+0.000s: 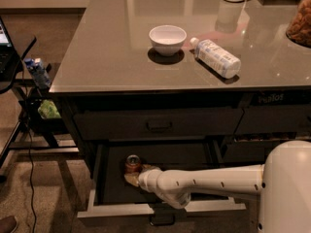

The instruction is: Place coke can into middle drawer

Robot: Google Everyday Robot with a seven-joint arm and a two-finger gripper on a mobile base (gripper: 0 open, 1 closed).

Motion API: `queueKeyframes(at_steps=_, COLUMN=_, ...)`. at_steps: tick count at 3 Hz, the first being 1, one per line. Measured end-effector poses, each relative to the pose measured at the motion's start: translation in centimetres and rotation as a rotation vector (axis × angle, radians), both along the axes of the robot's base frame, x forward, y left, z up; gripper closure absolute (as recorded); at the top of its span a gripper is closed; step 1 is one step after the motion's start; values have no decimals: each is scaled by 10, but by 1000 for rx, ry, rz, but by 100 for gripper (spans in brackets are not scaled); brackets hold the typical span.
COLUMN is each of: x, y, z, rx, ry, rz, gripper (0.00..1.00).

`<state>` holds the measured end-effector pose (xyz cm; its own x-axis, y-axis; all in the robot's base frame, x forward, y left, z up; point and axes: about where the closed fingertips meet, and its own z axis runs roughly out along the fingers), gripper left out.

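The drawer [121,210] is seen open under the bench [107,47]. The can [132,162] is stood upright inside it, at the left, with the gripper [131,177] just beside it. A bowl [167,39] and a lying bottle [216,57] are carried by the bench.

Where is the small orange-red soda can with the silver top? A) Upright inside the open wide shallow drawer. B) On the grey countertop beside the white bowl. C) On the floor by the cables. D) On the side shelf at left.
A: the small orange-red soda can stands upright on the dark floor of the open wide shallow drawer, left of centre, with the arm's gripper right beside it.
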<state>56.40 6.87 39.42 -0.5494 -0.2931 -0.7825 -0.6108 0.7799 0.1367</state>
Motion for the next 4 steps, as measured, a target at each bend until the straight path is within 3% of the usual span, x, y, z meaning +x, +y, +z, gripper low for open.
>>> queueKeyframes(at_steps=2, x=-19, y=-11, z=4, rx=-19, ry=5, rz=-19, gripper=100)
queueKeyframes(at_steps=3, x=-22, y=-11, z=4, rx=-20, ry=8, rz=-16, gripper=83)
queueKeyframes(at_steps=4, x=-22, y=-11, z=4, rx=-20, ry=8, rz=-16, gripper=59)
